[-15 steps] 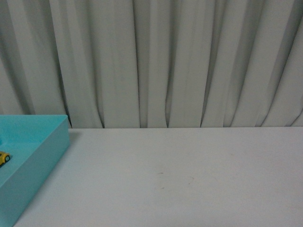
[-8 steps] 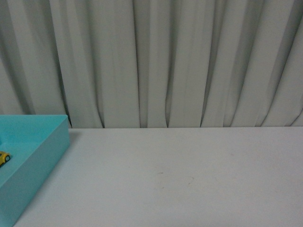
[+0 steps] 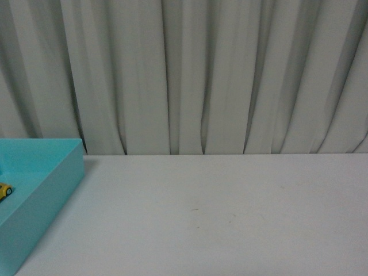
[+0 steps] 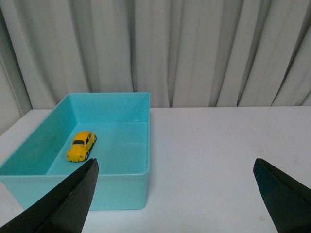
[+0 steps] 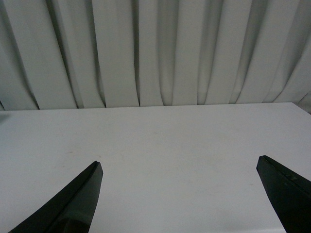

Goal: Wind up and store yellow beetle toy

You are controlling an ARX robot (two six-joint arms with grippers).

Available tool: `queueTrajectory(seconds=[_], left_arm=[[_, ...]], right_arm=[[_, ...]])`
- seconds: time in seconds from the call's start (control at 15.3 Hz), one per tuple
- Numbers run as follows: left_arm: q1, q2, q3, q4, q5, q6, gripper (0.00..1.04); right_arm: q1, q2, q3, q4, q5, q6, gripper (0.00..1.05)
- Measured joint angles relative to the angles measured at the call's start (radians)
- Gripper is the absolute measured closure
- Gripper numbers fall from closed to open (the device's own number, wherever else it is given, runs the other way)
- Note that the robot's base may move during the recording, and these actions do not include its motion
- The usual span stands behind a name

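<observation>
Your left gripper (image 4: 176, 194) has its dark tapered fingers (image 4: 73, 199) spread wide, empty; right gripper (image 5: 180, 194) likewise. Glossy rounded yellow beetle toy (image 4: 81, 145) sits inside the smooth turquoise rectangular plastic bin (image 4: 124, 187), approx 11 o'clock of the left gripper, on a matte white table (image 4: 218, 145).

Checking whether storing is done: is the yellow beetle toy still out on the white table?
No, the yellow beetle toy sits on the floor of the turquoise bin, untouched by either end effector.
</observation>
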Motion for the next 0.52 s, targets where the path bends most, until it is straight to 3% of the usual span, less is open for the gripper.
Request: queueTrajectory(seconds=[0.52], left_arm=[[0.0, 0.0, 0.0, 0.001, 0.0, 0.0, 0.07]], right_arm=[[0.0, 0.0, 0.0, 0.0, 0.0, 0.0, 0.07]])
